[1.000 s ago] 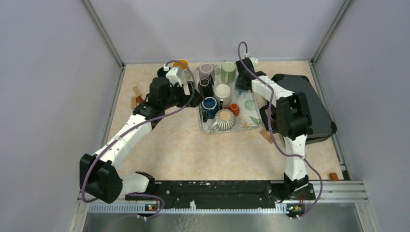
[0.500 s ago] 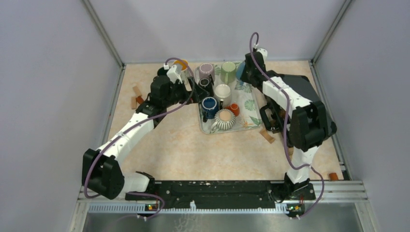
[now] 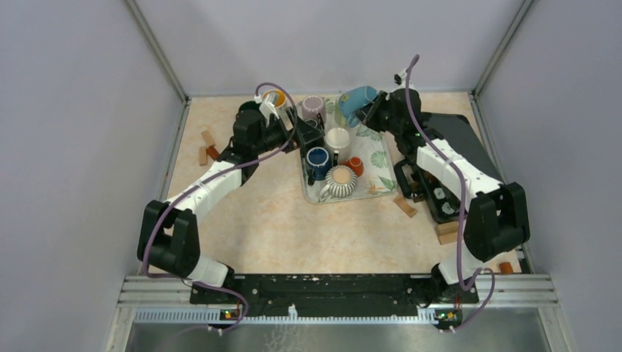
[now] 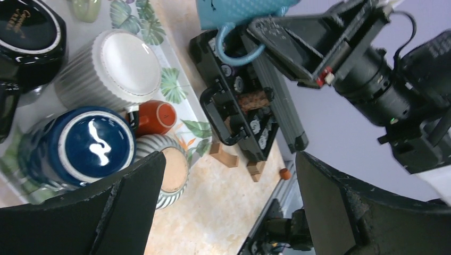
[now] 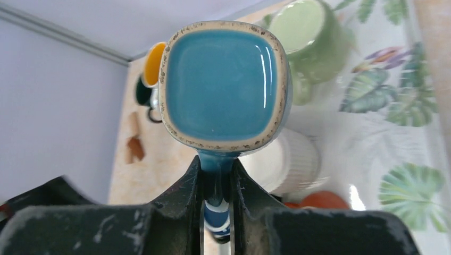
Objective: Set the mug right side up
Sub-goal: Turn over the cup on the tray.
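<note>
We see the tray [image 3: 381,158] packed with other mugs [image 3: 331,158]. The teal mug [image 3: 357,103] hangs over its far end, tipped sideways, handle pinched by the right gripper [image 5: 217,186]. The left gripper [image 4: 228,186] is spread wide, holding nothing, at the tray's left edge.

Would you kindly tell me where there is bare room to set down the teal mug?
The tray's right strip, between the white ribbed mug and the black case, is bare. So is the tabletop in front of the tray, between the two arms. The tray's left half is crowded with mugs.
</note>
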`<state>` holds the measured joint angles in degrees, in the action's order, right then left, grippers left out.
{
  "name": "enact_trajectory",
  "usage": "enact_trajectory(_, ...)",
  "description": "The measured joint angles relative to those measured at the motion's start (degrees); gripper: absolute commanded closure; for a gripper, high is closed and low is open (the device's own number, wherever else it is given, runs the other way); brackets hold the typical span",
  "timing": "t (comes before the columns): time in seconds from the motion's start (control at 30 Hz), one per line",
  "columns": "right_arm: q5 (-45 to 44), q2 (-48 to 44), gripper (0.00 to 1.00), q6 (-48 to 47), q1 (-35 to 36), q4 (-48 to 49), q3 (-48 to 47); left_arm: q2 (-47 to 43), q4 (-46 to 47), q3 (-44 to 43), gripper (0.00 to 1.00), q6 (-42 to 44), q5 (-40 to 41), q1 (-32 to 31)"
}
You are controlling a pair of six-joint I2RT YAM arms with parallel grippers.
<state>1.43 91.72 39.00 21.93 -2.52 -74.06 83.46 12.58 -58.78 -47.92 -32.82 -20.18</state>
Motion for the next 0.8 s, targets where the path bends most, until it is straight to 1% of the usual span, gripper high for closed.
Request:
enact_trajectory(0.1, 6.01, -2.47, 1.00, 4.85, 0.02, 7.28, 4.68, 1.97, 3.58, 0.00, 0.02, -3.15, -2.34, 0.46)
enact_trajectory(0.13, 6.54, -2.60, 1.00, 5.25, 0.02, 7.82, 5.05, 2.40, 4.66, 0.00, 0.02, -4.02, -2.99, 0.59)
enact_trajectory(0.37, 15.32, -3.50, 1.00, 14.32, 0.42, 20.17, 11.47, 4.11, 12.55, 0.31, 0.02, -9.99, -6.75, 0.70)
enact_trajectory(0.6, 21.07, -3.30, 1.00, 22.58, 1.27, 31.41, 13.11, 5.16, 19.50, 2.29, 0.02, -15.76, -8.81, 0.70)
enact_trajectory(0.8, 23.23, -2.25, 1.00, 26.10, 3.37, 37.75, 13.27, 6.21, 23.91, 3.37, 0.07, -19.85, -9.75, 0.70)
